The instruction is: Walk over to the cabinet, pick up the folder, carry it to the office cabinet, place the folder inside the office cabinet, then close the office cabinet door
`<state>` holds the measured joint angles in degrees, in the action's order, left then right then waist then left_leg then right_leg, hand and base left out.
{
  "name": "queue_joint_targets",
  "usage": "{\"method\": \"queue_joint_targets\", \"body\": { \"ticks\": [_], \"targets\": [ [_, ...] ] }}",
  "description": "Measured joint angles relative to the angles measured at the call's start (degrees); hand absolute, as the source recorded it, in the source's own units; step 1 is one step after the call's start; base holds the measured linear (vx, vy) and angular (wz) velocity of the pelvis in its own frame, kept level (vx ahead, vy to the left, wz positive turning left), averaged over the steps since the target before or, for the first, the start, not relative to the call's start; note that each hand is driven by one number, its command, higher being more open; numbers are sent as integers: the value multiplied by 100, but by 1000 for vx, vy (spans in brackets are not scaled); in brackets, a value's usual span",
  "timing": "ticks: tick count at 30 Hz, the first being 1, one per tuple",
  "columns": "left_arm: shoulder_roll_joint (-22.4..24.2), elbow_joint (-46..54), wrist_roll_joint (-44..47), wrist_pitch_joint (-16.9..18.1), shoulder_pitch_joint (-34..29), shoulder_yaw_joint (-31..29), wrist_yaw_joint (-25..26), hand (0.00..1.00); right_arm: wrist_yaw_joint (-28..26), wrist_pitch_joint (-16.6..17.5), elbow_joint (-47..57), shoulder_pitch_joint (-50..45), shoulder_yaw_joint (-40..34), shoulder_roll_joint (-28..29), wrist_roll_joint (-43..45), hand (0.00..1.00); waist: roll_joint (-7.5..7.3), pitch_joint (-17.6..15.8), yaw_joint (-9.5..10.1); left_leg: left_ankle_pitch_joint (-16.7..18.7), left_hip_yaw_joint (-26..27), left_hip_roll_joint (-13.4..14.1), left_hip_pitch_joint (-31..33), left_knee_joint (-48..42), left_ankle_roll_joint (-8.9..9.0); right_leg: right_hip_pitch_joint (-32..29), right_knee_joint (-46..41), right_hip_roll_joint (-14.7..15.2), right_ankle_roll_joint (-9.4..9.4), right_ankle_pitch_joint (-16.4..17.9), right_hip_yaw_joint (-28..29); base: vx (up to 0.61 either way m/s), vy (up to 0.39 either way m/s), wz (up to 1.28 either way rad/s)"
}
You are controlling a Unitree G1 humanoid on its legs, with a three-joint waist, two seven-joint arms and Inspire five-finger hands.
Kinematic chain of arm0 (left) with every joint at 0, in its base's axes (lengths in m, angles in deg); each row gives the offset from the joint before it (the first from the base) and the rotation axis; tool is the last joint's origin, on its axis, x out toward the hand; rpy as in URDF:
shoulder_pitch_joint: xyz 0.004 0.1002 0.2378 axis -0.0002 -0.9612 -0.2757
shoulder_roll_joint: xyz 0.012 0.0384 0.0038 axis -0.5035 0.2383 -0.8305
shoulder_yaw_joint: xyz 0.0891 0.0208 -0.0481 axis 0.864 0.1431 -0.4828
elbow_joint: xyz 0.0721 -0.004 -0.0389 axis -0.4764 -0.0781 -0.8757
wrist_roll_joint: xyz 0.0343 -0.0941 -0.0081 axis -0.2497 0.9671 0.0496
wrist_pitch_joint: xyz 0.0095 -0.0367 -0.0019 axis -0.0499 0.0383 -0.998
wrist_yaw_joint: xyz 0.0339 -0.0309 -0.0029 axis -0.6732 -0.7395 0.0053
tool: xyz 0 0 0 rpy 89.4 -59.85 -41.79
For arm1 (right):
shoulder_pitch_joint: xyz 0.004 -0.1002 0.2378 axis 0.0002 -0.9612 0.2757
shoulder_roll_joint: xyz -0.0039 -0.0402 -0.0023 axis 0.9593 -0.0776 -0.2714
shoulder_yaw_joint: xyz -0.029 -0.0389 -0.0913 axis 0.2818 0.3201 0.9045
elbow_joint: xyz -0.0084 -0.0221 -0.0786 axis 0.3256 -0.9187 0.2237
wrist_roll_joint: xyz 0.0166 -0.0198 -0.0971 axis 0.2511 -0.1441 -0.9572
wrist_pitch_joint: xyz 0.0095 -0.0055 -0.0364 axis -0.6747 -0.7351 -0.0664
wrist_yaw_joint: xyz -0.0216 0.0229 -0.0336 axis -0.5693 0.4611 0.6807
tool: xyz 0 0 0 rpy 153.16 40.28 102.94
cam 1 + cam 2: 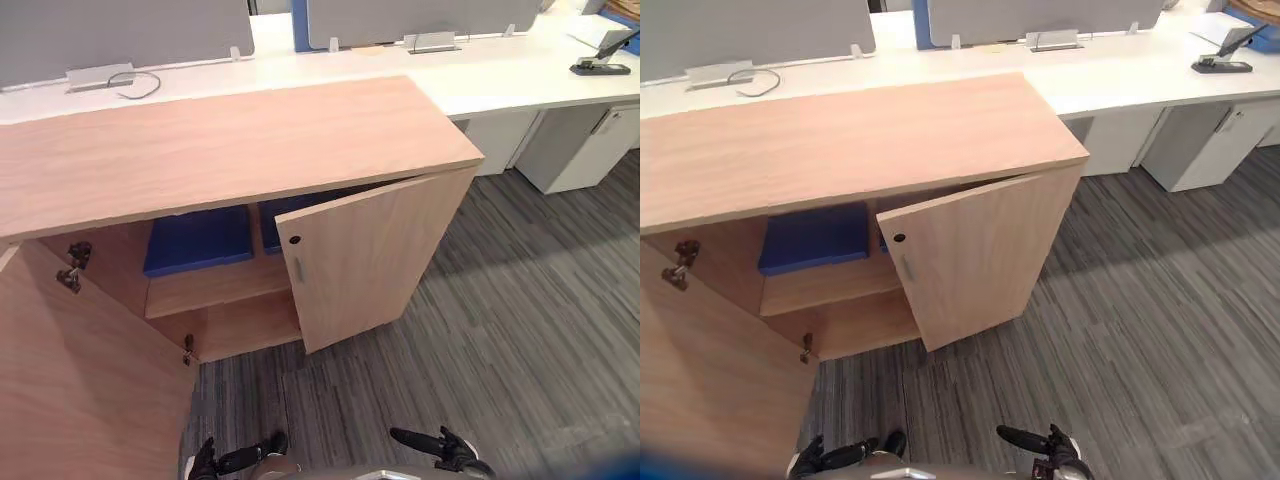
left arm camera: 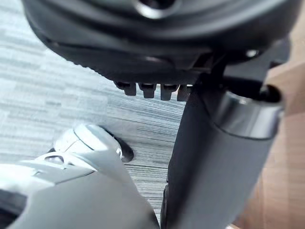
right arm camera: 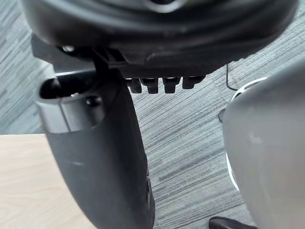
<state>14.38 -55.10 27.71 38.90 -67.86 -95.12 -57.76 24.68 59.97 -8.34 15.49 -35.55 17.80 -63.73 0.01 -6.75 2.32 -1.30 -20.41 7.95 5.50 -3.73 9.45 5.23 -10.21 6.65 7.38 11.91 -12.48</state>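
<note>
Lying in one cabinet [image 1: 240,140]: two folders [image 1: 198,240]; two doors [image 1: 370,255] ajar.

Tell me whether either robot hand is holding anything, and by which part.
Nothing is held. The left robot hand and the right robot hand hang empty above the floor. A blue folder lies inside the cabinet.

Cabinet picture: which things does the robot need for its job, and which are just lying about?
For the job: light wooden cabinet; its half-open right door; flat blue folder on the upper shelf inside.

Just lying about: black stapler and grey looped cable on the long white desk; white drawer unit beneath.
</note>
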Motion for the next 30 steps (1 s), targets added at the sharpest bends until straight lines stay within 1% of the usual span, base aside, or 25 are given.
{"method": "queue_joint_targets", "body": {
  "ticks": [1, 2, 3, 4, 5, 6, 7, 8, 9, 10, 11, 12, 13, 14, 15, 16, 17, 18, 19, 21, 23, 28, 30],
  "targets": [
    [10, 13, 299, -1, -6, -52, 2, 100, -5, 22, -1, -1, 0, 12, 25, 100, -42, -28, 11, -96, 76, -13, 103, -63, -32, 6, 6, -15, -40, 2, -111, -69, -80, 38],
    [8, 45, 410, -2, -5, -67, 2, 100, -1, 22, 1, 2, -11, 30, 70, 100, -70, -46, 2, -179, 211, -23, 185, -112, -59, 11, 5, 2, -52, -3, -218, -91, -47, 72],
    [18, 138, 553, 10, 21, -96, 9, 100, 22, 21, 11, -1, -21, 54, 169, 100, -141, -92, -20, -300, 761, -42, 348, -160, -199, 10, 14, 68, -118, -43, -529, -108, -15, 88],
    [27, 186, 613, 12, 100, -176, -7, 100, 34, 27, 12, 3, -21, 62, 223, 100, -173, -140, -48, -17, 1614, 29, 543, -643, -361, 23, 32, 86, -169, -37, -775, -101, 28, 118],
    [56, 209, 661, 7, 121, -209, 5, 100, 43, 20, 91, -1, -55, 54, 227, 100, -134, -225, -62, 692, 3070, 311, 843, -1952, -606, 143, -3, 112, -180, -33, -1058, -76, 58, 95],
    [59, 209, 669, 6, 107, -194, 9, 100, 46, 21, 110, -2, -87, 55, 227, 100, -113, -236, -53, 898, 3474, 395, 856, -2297, -666, 190, -11, 134, -180, -32, -1143, -42, 77, 79],
    [61, 209, 671, 7, 93, -165, 9, 100, 48, 21, 121, -6, -144, 57, 226, 100, -95, -229, -54, 1065, 3761, 437, 854, -2530, -760, 208, -29, 165, -178, -28, -1233, -23, 137, 55],
    [59, 205, 676, 15, 57, -44, 9, 100, 53, 21, 125, -5, -284, 52, 233, 100, -35, -214, -34, 1381, 4209, 481, 868, -2878, -1027, 205, -98, 248, -89, 46, -1399, -15, 162, 48],
    [51, 196, 681, 17, 39, 46, 8, 100, 52, 28, 138, 3, -328, 36, 233, 100, 59, -201, -29, 1495, 4299, 458, 873, -2762, -1124, 200, -155, 250, -26, 93, -1432, -8, 223, 59],
    [-73, 151, 713, 9, 49, 165, -37, 100, 49, 21, 108, 17, -482, 80, 241, 100, -31, -220, 5, 1364, 4224, 95, 827, -2420, -1170, 145, -196, 400, -1, 186, -1411, 19, 203, 84],
    [-202, 148, 707, 11, 52, 354, -59, 100, 45, 25, 52, -27, -522, 176, 256, 100, -202, -155, -52, 1032, 4116, -374, 633, -1662, -1215, 110, -71, 475, -106, 197, -1300, 5, 155, 93],
    [-219, 142, 709, 16, 54, 428, -55, 100, 44, 2, 20, -23, -605, 181, 280, 100, -214, -141, -65, 884, 4049, -526, 535, -1369, -1247, 98, 20, 467, -188, 146, -1265, -25, 61, 101],
    [-217, 93, 707, 18, 68, 536, -67, 100, 29, 0, -7, -6, -677, 131, 282, 100, -165, -119, -73, 698, 3901, -742, 414, -1031, -1347, 116, 104, 428, -288, 82, -1263, -52, 11, 69],
    [-213, 72, 705, 10, 62, 606, -68, 100, 38, 1, -8, -8, -694, 111, 284, 100, -118, -97, -80, 630, 3836, -825, 359, -885, -1383, 137, 129, 444, -311, 55, -1265, -58, 65, 73],
    [-215, 50, 702, 7, 53, 744, -72, 100, 54, 3, -28, -2, -689, 71, 376, 100, -82, -95, -66, 420, 3736, -1037, 115, -403, -1425, 207, 202, 496, -288, -44, -1267, -24, 77, 50],
    [-212, 37, 702, 6, 37, 762, -73, 100, 53, 10, -28, -6, -690, 64, 464, 100, -66, -78, -68, 266, 3674, -1140, -46, -71, -1440, 240, 212, 525, -275, -91, -1273, -7, 72, 41],
    [-211, 22, 705, 7, 25, 776, -72, 100, 59, 16, -26, -5, -690, 64, 465, 100, -57, -72, -72, 134, 3631, -1199, -175, 176, -1443, 282, 241, 539, -274, -120, -1279, 31, 29, 35],
    [-227, -30, 709, 7, -8, 857, -71, 100, 72, 17, -32, -9, -689, 65, 464, 100, -47, -35, -79, -101, 3526, -1292, -386, 627, -1440, 346, 322, 524, -219, -183, -1306, 54, 21, 40],
    [-238, -33, 729, 8, 12, 881, -84, 100, 85, 13, -37, 7, -689, 79, 465, 100, -55, -40, -86, -258, 3410, -1341, -503, 911, -1447, 415, 379, 495, -171, -213, -1363, 50, 7, 40],
    [-242, -56, 782, 10, 37, 873, -105, 100, 91, 10, -49, 12, -693, 94, 464, 100, -78, -51, -79, -287, 3341, -1341, -530, 911, -1470, 484, 392, 463, -112, -253, -1423, 22, -25, 26],
    [-253, -134, 917, 10, 31, 872, -108, 100, 95, 9, -94, 6, -686, 119, 469, 100, -91, -53, -88, -288, 3270, -1343, -656, 915, -1467, 639, 402, 434, -112, -253, -1456, 18, -41, 16],
    [-235, -184, 1439, 41, 10, 859, -177, 100, 91, 11, -206, 13, -686, 116, 473, 100, -93, -56, -109, -280, 3111, -1355, -685, 918, -1437, 782, 482, 389, -122, -248, -1668, 10, -29, 17],
    [-228, -242, 1710, 37, 3, 697, -247, 100, 87, 11, -272, 26, -691, 103, 523, 100, -101, -59, -108, -258, 3067, -1364, -685, 919, -1401, 805, 487, 383, -147, -234, -1726, 16, -11, 15]
  ]
}}
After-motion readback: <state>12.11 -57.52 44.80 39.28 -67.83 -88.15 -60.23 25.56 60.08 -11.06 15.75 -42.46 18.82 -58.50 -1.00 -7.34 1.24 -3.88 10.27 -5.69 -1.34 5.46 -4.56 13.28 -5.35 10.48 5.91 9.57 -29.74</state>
